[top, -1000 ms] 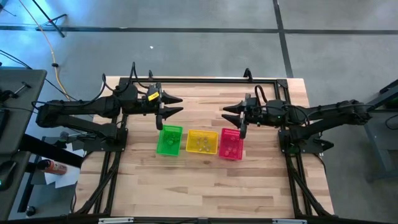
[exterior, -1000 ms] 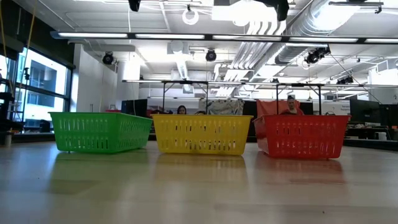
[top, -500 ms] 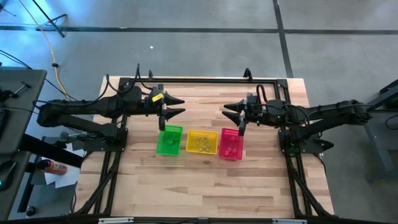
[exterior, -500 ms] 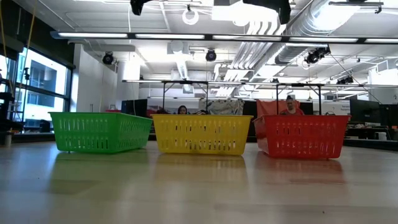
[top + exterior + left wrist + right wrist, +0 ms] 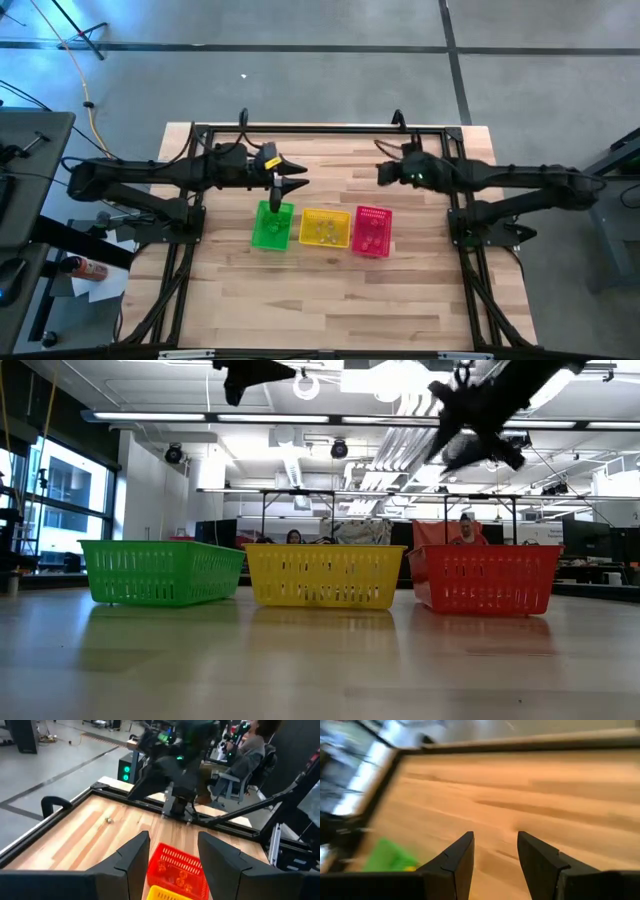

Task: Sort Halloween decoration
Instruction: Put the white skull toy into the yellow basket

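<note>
Left end effector open-fingered above green basket, no legible writing.

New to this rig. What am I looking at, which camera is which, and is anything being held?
Two dark robot arms work at a wooden table. One picture looks straight down on the whole table, one looks level across its top, and one comes from each wrist, looking past that arm's own fingers. In a row stand a green basket, a yellow basket and a pink basket, with tiny Halloween trinkets inside. One small piece lies loose on the wood. The left gripper hangs above the green basket; the right gripper is raised behind the pink one. Both are open and empty. People sit in the room beyond.
</note>
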`<action>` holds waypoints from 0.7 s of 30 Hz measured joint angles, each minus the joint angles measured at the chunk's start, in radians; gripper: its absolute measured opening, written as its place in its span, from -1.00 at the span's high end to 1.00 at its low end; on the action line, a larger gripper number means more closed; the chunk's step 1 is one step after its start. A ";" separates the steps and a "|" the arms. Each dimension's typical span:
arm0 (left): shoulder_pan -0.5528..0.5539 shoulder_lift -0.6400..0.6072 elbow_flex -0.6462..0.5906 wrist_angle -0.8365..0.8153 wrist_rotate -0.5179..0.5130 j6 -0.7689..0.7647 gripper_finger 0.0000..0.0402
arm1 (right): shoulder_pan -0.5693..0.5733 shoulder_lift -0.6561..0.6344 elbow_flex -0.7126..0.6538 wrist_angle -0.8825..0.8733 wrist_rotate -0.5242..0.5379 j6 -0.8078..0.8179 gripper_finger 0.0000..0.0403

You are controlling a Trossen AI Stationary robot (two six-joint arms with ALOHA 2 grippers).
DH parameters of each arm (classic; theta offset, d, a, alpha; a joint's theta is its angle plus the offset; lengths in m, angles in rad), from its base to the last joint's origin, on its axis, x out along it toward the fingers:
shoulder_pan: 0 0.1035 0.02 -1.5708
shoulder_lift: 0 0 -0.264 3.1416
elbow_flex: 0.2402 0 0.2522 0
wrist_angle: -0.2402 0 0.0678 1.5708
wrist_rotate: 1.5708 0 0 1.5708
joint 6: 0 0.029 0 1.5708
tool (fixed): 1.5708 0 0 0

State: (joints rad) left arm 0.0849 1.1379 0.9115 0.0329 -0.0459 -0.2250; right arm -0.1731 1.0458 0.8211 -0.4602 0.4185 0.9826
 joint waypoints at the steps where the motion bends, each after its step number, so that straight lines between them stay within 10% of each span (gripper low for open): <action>1: 0.000 0.003 0.000 0.008 0.000 -0.001 0.22 | -0.048 0.000 0.000 -0.043 -0.042 0.006 0.28; 21: 0.073 0.007 0.000 0.173 -0.035 -0.008 0.22 | -0.560 0.211 0.036 -0.330 -0.230 -0.153 0.28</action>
State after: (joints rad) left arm 0.1579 1.1453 0.9115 0.2060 -0.0809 -0.2333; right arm -0.7330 1.2565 0.8568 -0.7902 0.1883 0.8298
